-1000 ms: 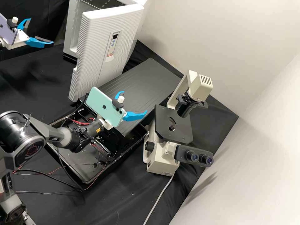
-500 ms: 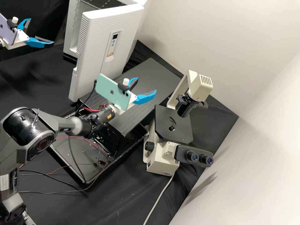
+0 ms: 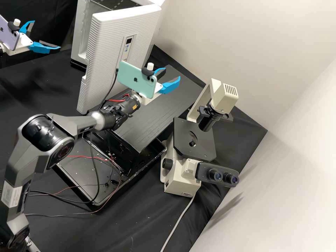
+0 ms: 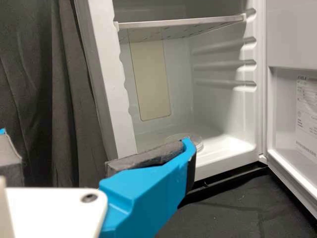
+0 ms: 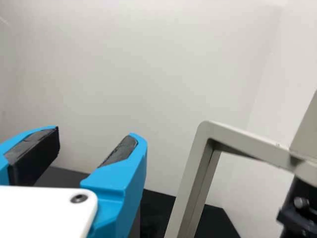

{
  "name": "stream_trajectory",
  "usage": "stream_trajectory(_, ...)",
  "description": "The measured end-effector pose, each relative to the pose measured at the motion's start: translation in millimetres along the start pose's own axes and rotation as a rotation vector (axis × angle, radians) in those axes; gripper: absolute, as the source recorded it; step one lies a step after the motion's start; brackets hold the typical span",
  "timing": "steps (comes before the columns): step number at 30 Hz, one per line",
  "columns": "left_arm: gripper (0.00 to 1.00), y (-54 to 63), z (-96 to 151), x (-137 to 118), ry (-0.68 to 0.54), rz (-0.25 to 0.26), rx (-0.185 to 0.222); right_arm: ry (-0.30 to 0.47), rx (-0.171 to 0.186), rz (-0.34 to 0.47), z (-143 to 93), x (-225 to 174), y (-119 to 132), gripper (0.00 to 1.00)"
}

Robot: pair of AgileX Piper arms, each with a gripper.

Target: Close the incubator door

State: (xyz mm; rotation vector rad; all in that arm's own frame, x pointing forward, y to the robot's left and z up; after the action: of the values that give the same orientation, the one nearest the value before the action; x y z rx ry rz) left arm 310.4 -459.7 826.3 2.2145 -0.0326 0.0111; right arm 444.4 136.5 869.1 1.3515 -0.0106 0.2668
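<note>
2 blue fingers [image 5: 119,181] apart, beige frame [image 5: 250,144], pale wall [image 5: 124,64]

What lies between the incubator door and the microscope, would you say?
In the high view, a dark board lies between the door and the microscope, with the right gripper over it.

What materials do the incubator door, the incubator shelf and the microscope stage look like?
Incubator door: apparently moulded plastic, white and matte, judging by the fine ribs and rounded edges.
Incubator shelf: probably thin sheet metal, pale with a dull sheen; it is flat and perforated.
Microscope stage: matte black plate, perhaps painted metal given its crisp edges, though hard plastic is possible.
</note>
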Motion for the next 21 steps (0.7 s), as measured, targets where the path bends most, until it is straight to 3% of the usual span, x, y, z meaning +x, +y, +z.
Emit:
stream_trajectory(6,1.00,0.0,0.0,0.0,0.000,0.000,0.000,-0.014,-0.018,0.021,-12.4,28.0,6.8,0.00)
stream_trajectory(9,1.00,0.0,0.0,0.0,0.000,0.000,0.000,-0.002,-0.041,0.016,-18.5,38.7,7.5,0.00)
stream_trajectory(16,1.00,0.0,0.0,0.0,0.000,0.000,0.000,0.041,-0.052,0.020,-35.4,62.3,10.3,0.00)
stream_trajectory(21,1.00,0.0,0.0,0.0,0.000,0.000,0.000,0.101,-0.115,0.017,-46.5,76.0,7.3,0.00)
